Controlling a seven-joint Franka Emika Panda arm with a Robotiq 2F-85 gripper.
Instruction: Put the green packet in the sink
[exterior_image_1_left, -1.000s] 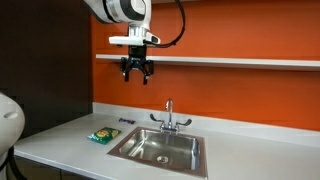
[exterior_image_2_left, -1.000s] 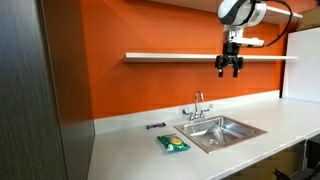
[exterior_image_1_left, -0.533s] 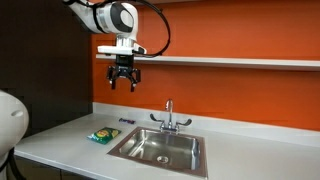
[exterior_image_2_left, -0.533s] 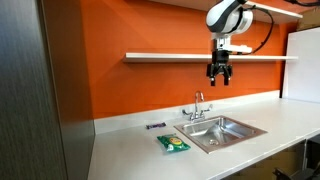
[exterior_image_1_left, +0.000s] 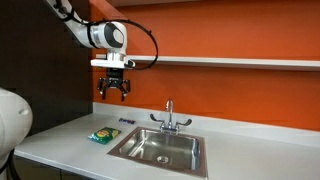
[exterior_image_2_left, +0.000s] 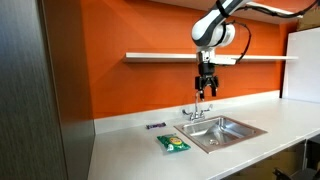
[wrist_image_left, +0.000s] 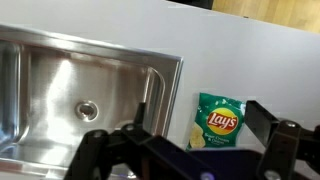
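Approach step, judged barely begun: hovered high over the counter with gripper spread and empty, well above packet lying flat just beside sink, untouched; called next for lowering onto packet, pinching it, then carrying over the sink to drop

Kitchenette: sink, faucet, countertop

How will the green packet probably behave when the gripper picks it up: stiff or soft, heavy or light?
The green packet looks like a small chip bag, so probably light and floppy, crumpling when pinched. Its printed film may be slippery. Lying flat on the counter, it should slide, not roll.
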